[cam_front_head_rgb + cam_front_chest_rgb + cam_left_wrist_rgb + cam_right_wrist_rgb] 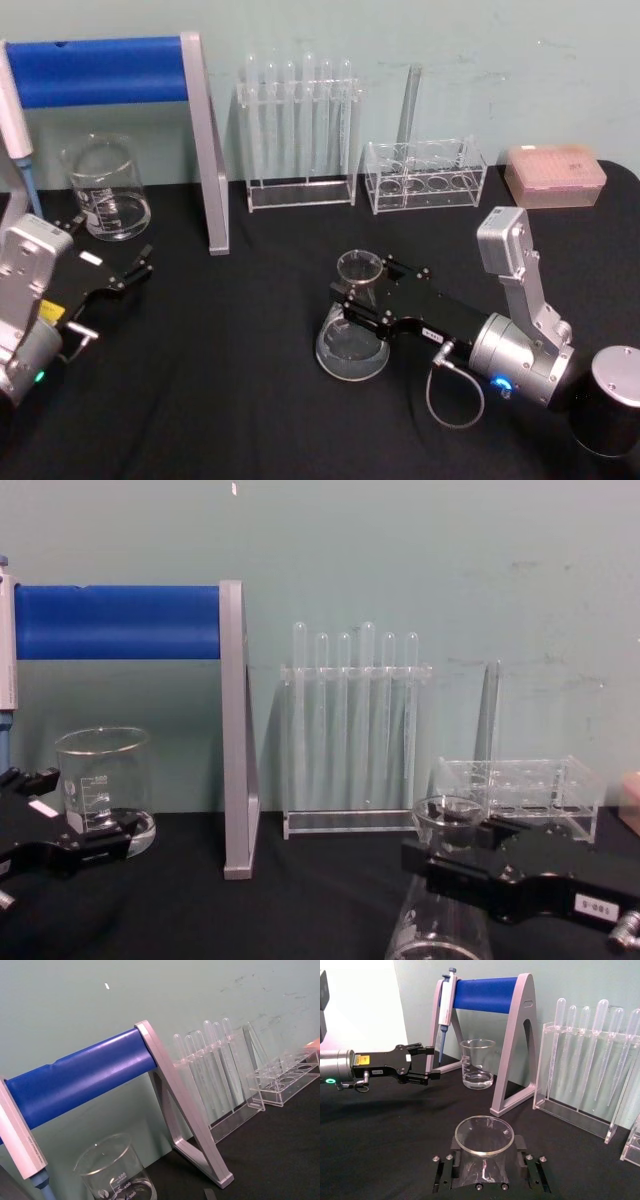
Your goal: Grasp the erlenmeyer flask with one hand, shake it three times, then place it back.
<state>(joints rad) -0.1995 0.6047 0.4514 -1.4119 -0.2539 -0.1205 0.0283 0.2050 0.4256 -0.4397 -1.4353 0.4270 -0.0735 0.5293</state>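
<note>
The erlenmeyer flask (350, 350) is clear glass and stands on the black table just right of centre, its base on the cloth. My right gripper (357, 290) reaches in from the right and is closing on its narrow neck below the flared rim. The right wrist view shows the neck (483, 1166) between the right gripper's two black jaws, not yet gripped. From the chest view, the flask (440, 932) sits low at the right with the right gripper (450, 842) across it. My left gripper (115, 245) rests open at the far left, near the beaker.
A glass beaker (105, 190) stands back left under a blue-barred pipette stand (205, 150) holding a pipette (15, 120). Along the back are a rack of test tubes (300, 130), a low clear rack (425, 180) and a pink tip box (555, 175). A black cylinder (610, 405) sits front right.
</note>
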